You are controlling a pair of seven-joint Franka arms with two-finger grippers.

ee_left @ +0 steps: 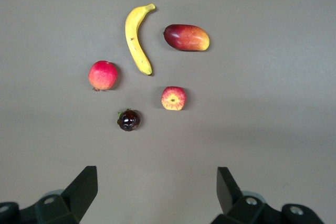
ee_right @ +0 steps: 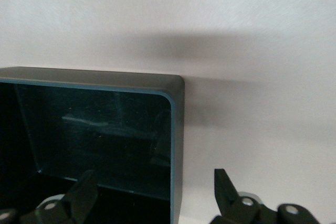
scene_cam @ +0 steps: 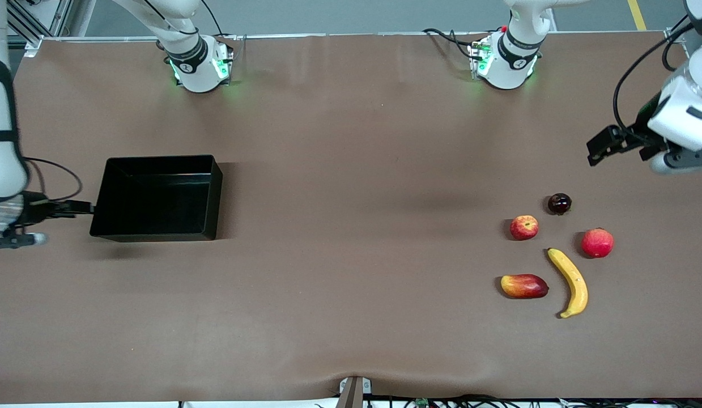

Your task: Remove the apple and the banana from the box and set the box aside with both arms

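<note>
The black box (scene_cam: pixel 158 232) sits on the table toward the right arm's end. My right gripper (scene_cam: pixel 85 208) moves open above the level of the box's rim at its end, with no finger down inside the box. The yellow banana (scene_cam: pixel 570 281) and the small streaked apple (scene_cam: pixel 524 227) lie toward the left arm's end, with the apple farther from the front camera than the banana. My left gripper (scene_cam: pixel 593 152) hangs open and empty above the table beside the fruits. Its wrist view shows the banana (ee_left: pixel 136 38) and apple (ee_left: pixel 173 98) well clear of the left gripper (ee_left: pixel 156 174).
A plain red round fruit (scene_cam: pixel 598 242) lies beside the banana toward the left arm's end. A red-and-yellow mango (scene_cam: pixel 524 286) lies beside the banana toward the box. A small dark fruit (scene_cam: pixel 559 203) lies farthest from the front camera. Bare brown tabletop (scene_cam: pixel 356 226) stretches between box and fruits.
</note>
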